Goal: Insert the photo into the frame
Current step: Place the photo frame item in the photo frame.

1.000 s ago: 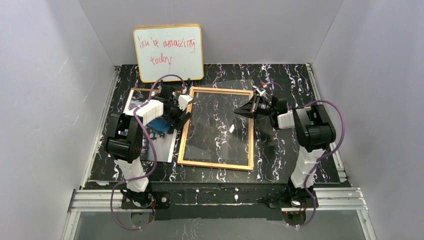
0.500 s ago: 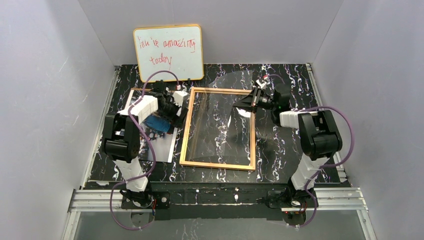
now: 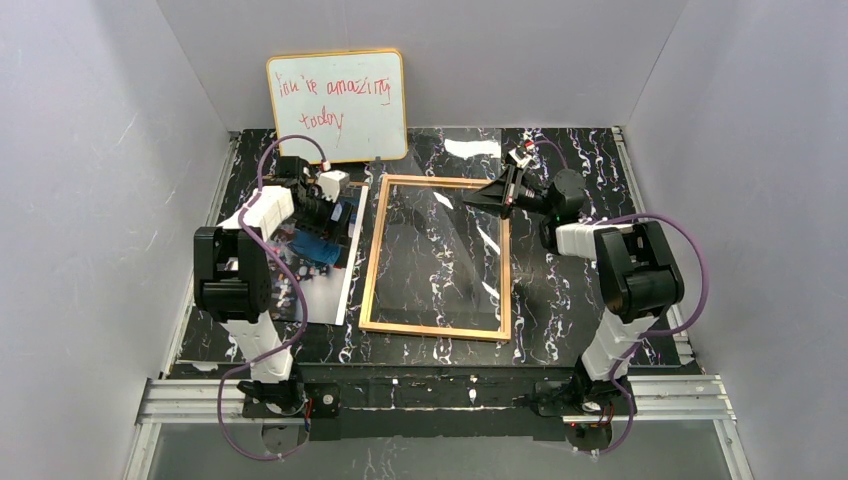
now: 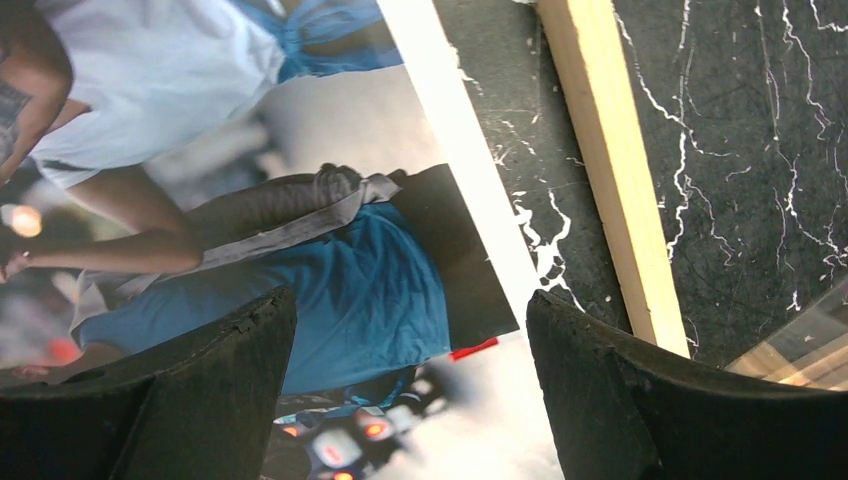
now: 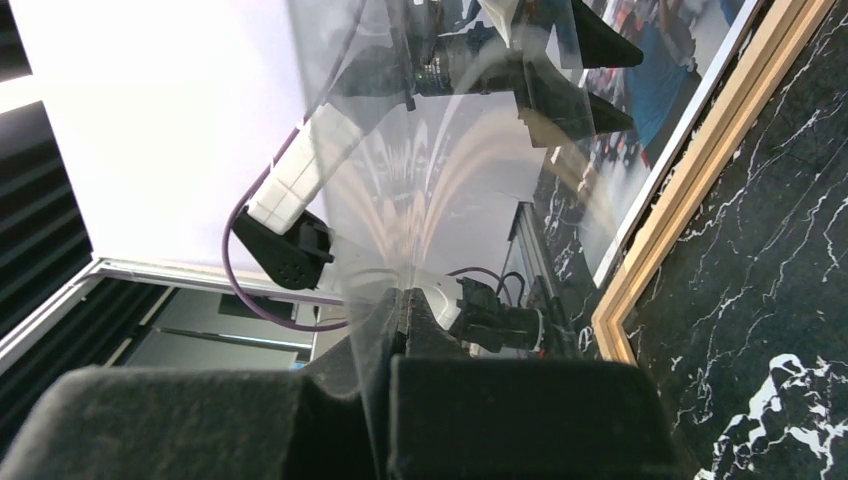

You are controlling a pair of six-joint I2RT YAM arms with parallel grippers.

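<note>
The golden-wood frame (image 3: 435, 255) lies flat mid-table, showing the black marble top through it. My right gripper (image 3: 480, 197) is shut on the edge of its clear pane (image 3: 440, 190) and holds it tilted up over the frame's far end; in the right wrist view the pane (image 5: 440, 160) rises from my right gripper (image 5: 395, 300), with the frame's rail (image 5: 700, 170) beyond. The photo (image 3: 318, 262) lies flat just left of the frame. My left gripper (image 3: 332, 208) hovers open over its far part. In the left wrist view my left gripper (image 4: 408, 300) straddles the blue clothes on the photo (image 4: 350, 270), next to the frame (image 4: 615, 170).
A yellow-rimmed whiteboard (image 3: 337, 105) with red handwriting leans on the back wall behind the photo. Grey walls close in the table on the left, right and back. A metal rail (image 3: 440, 395) with both arm bases runs along the near edge.
My left gripper has drawn back and left, from the frame's left rail to over the photo. My right gripper has lifted the pane higher and toward the back.
</note>
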